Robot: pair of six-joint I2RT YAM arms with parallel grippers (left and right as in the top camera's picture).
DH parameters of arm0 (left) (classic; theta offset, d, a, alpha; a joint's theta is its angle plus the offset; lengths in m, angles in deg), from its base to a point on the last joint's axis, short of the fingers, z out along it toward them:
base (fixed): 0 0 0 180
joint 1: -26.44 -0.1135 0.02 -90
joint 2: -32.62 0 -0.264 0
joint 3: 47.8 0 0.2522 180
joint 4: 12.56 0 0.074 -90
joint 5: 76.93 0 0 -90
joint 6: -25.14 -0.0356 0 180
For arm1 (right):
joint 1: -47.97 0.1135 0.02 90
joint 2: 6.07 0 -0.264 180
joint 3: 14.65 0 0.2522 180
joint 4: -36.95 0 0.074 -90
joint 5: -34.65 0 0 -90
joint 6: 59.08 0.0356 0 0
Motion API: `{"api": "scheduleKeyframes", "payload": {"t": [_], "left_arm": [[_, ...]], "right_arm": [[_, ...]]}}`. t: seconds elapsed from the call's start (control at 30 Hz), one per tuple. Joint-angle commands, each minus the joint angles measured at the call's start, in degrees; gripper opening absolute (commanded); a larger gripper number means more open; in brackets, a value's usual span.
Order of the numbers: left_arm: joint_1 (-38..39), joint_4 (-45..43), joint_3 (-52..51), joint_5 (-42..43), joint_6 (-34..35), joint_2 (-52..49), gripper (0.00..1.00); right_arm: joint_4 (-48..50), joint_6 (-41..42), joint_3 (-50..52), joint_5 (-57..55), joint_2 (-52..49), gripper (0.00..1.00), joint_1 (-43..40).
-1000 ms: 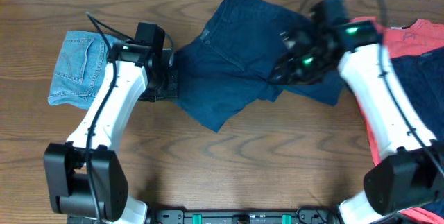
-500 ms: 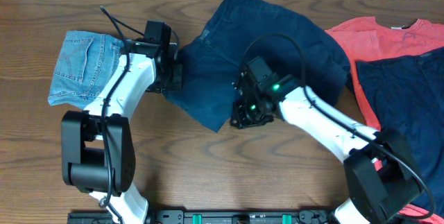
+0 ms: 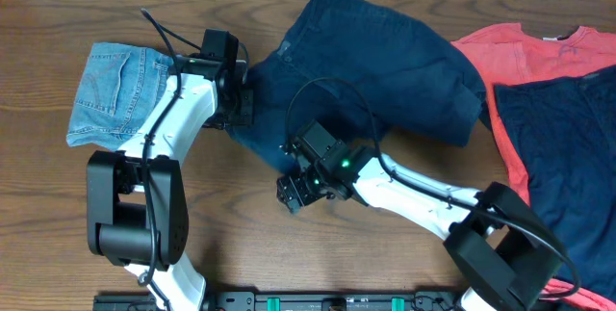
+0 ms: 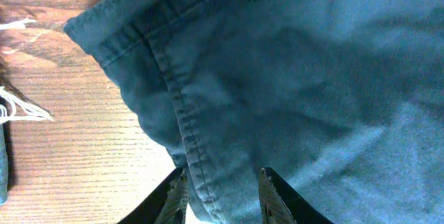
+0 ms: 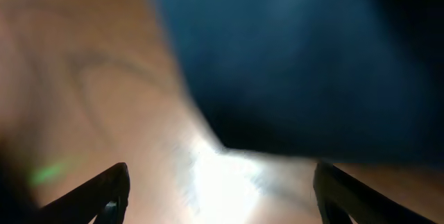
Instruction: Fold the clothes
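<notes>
**Step in hand.** Judged as the setup for a fold on the navy shorts [image 3: 385, 70], which lie spread on the desk [image 3: 250, 253] between the two arms.

**Left end effector** [image 4: 223, 195]. Clenched on the edge of the navy shorts, with a stitched seam running in between its fingers. The bulk of the garment extends forward of it. The denim shorts [image 3: 115, 94] lie to its outer side, apart from the navy cloth.

**Right end effector** [image 5: 220, 179]. Fingers spread wide, nothing between them. A corner of the navy shorts lies just ahead of the fingertips on the desk (the wrist view is blurred, so contact cannot be confirmed).

**Next move, as judged.** Advance the right end effector onto that corner and close on the cloth only. Then lift in step with the left end effector and carry the edge over the garment. Scraping the desk would likely bunch the cloth.

**Remaining items.** The coral-red T-shirt [image 3: 525, 46] and a second navy garment [image 3: 568, 147] lie well off to the right end effector's outer side, not yet folded.
</notes>
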Motion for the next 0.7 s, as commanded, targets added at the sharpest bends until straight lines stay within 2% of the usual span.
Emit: {"api": "scheduleKeyframes", "payload": {"t": [0.0,0.17,0.3,0.43,0.53,0.6,0.67], "left_arm": [[-0.09,0.52,0.09,-0.35,-0.37,-0.26,0.35],[-0.09,0.52,0.09,0.46,-0.37,-0.26,0.35],[-0.09,0.48,0.09,1.14,-0.37,-0.26,0.35],[-0.09,0.48,0.09,1.14,-0.37,-0.26,0.35],[-0.09,0.42,0.11,1.11,-0.37,-0.26,0.35],[-0.09,0.22,0.11,1.14,-0.37,-0.26,0.35],[-0.09,0.20,0.11,1.11,-0.37,-0.26,0.35]], "right_arm": [[4.26,6.93,0.39,-7.30,-2.40,0.83,-0.55],[11.91,10.40,0.39,-7.78,-6.36,0.80,-0.13],[12.02,15.19,0.39,-9.60,-9.57,0.69,-0.22],[11.34,15.23,0.22,-8.92,-8.81,0.36,-1.07],[6.45,13.44,-0.98,-9.92,-6.12,0.11,-1.92],[0.11,11.28,-2.51,-12.02,-3.89,0.03,-2.62],[-7.82,7.17,-4.90,-13.09,-1.27,0.01,-3.50]]}}
